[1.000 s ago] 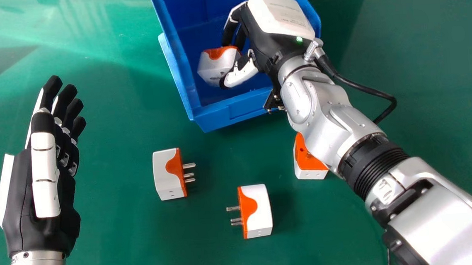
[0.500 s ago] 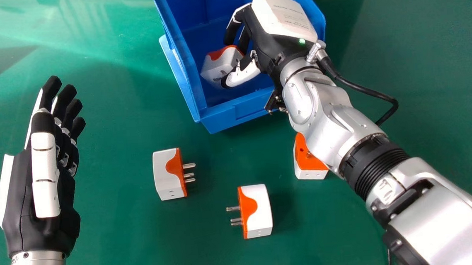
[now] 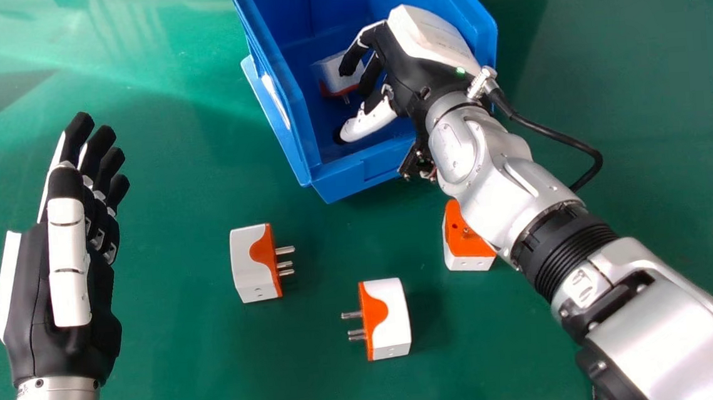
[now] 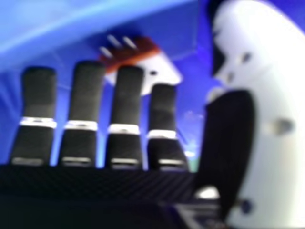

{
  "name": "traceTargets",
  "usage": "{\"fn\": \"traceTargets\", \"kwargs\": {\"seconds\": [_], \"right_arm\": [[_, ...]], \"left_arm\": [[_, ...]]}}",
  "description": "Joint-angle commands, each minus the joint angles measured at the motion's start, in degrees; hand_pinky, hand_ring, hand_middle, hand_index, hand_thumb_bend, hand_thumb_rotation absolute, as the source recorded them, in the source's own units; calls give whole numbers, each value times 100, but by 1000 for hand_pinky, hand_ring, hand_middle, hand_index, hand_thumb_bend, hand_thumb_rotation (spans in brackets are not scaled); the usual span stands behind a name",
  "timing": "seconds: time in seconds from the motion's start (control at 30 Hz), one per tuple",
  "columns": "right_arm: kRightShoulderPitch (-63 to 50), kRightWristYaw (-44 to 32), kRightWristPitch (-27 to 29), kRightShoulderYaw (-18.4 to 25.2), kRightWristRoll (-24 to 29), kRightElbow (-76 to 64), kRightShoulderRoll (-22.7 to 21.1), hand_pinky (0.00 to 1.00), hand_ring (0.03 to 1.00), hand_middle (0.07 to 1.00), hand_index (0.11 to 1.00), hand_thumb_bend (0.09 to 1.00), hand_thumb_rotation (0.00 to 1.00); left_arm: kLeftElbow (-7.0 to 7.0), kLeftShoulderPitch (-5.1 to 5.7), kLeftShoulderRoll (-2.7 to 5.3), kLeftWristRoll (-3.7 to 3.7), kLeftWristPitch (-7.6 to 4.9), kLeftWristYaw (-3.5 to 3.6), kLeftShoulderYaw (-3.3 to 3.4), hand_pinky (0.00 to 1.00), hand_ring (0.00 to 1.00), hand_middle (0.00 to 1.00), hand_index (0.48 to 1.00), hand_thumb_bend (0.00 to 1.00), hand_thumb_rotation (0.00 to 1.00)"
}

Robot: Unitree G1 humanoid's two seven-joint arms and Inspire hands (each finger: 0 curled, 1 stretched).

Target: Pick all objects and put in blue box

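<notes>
Waiting at the left, the left hand (image 3: pixel 69 264) is open and idle. A plug adapter (image 3: pixel 253 267) lies on the table. In the blue box (image 3: pixel 346 180), another adapter (image 3: pixel 325 70) rests, presumably released, as the right hand (image 3: pixel 419 57) hangs empty. The nearest adapter (image 3: pixel 393 323) and rightmost adapter (image 3: pixel 471 262) await their turn outside.

A white-and-orange plug adapter (image 3: pixel 327 73) lies in the open-topped blue box (image 3: pixel 355 176), prongs toward the robot. On the counter (image 3: pixel 186 362), the left adapter (image 3: pixel 252 267) points its prongs right, the middle adapter (image 3: pixel 391 320) left; the right adapter (image 3: pixel 469 263) is partly hidden.
</notes>
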State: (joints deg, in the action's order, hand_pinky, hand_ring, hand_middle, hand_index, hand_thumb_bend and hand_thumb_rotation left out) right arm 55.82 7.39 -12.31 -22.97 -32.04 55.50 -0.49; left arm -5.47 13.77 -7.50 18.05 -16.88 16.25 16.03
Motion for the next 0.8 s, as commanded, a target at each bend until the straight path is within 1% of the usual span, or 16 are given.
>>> {"fn": "traceTargets", "kwargs": {"seconds": [0.0,0.07,0.13,0.17,0.23,0.3,0.37,0.4,0.47,0.53,0.6,0.67,0.7,0.77], "right_arm": [[154,-3,-24,-23,-58,-319,-46,587,742,839,859,767,163],[87,-3,-42,-33,-63,-522,-72,606,763,860,878,770,159],[1,-45,-84,-40,-66,-770,-111,627,781,873,886,769,142],[-67,-44,-90,-54,-90,-957,-148,642,792,878,888,766,131],[-173,-51,-125,-83,-138,-1261,-208,652,798,882,890,760,117],[-285,-34,-203,-95,-195,-1602,-262,651,797,878,887,756,78],[-405,-13,-279,-121,-283,-1995,-336,644,793,876,886,756,63],[-463,-18,-323,-137,-343,-2192,-377,632,787,874,883,756,50],[-593,-84,-420,-163,-470,-2636,-467,604,769,865,877,755,32],[-741,-136,-461,-167,-561,-3072,-553,587,762,860,875,749,20],[-878,-192,-485,-179,-661,-3442,-640,582,762,861,873,746,16],[-992,-330,-605,-190,-730,-3802,-704,581,762,859,868,741,13],[-1046,-417,-668,-199,-781,-3984,-739,584,763,856,864,733,10],[-1171,-582,-775,-209,-886,-4360,-806,591,765,853,861,724,8]], "left_arm": [[-93,-20,-7,-5,-67,-10,-9,959,949,948,939,618,945],[-97,-23,-1,-6,-66,-12,-14,955,946,946,937,621,943],[-91,-27,2,4,-71,-3,-16,949,943,943,935,622,942],[-89,-25,-7,-4,-80,10,-22,947,943,942,935,624,940],[-87,-23,-19,-15,-90,26,-26,945,941,941,933,625,938],[-72,-36,-18,-14,-93,30,-28,948,942,942,935,629,941],[-53,-53,-28,-8,-102,52,-32,955,946,945,938,631,942],[-45,-61,-34,-14,-110,61,-35,963,951,949,943,630,944],[-40,-73,-34,-46,-116,49,-41,971,956,954,951,631,946],[-2,-90,-46,-81,-158,58,-44,971,957,955,956,636,943],[67,-118,-81,-63,-207,125,-40,973,959,957,959,638,942],[125,-150,-83,-12,-216,163,-25,975,962,960,964,639,941],[144,-162,-72,3,-213,161,-16,976,965,963,968,640,940],[157,-173,-53,-2,-210,136,-8,975,965,963,969,641,931]]}}
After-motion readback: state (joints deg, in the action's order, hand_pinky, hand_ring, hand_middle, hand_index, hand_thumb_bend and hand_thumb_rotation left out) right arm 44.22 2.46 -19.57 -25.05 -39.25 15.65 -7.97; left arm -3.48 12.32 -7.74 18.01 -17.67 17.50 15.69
